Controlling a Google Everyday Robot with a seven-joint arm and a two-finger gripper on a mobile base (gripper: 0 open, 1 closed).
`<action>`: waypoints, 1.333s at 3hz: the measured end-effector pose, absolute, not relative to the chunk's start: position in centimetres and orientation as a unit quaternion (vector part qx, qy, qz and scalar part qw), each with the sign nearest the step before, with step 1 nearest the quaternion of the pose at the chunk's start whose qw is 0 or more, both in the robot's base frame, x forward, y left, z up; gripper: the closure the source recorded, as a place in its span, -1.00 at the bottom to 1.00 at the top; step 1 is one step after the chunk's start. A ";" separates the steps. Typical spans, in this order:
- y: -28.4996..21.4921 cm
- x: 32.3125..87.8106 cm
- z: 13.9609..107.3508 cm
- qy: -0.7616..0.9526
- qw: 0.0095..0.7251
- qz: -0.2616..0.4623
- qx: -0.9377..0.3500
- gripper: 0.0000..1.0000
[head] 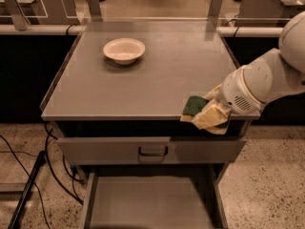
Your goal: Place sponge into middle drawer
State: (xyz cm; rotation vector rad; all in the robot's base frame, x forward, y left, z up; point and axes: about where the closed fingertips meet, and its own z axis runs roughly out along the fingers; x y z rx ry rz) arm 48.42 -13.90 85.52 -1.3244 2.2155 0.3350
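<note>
Now, sponge (194, 106) in hand (211, 117) at table's (143, 82) front-right edge.

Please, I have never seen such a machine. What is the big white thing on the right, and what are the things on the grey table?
The white shape is a robot arm. The one picture looks down on the grey table from its front; where the camera sits is not known. At the arm's end is its tool, at the table's front right edge, right at a sponge with a green face. It grips the sponge. A cream bowl stands further back, to the left. Below is a drawer front with a dark handle, and under it a wide drawer, pulled open, where the sponge should go.
</note>
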 end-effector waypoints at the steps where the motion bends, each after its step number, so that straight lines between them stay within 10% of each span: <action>1: -14.2 46.3 83.9 0.820 0.257 0.134 -0.493 1.00; 4: -13.1 42.2 75.0 0.800 0.263 0.193 -0.504 1.00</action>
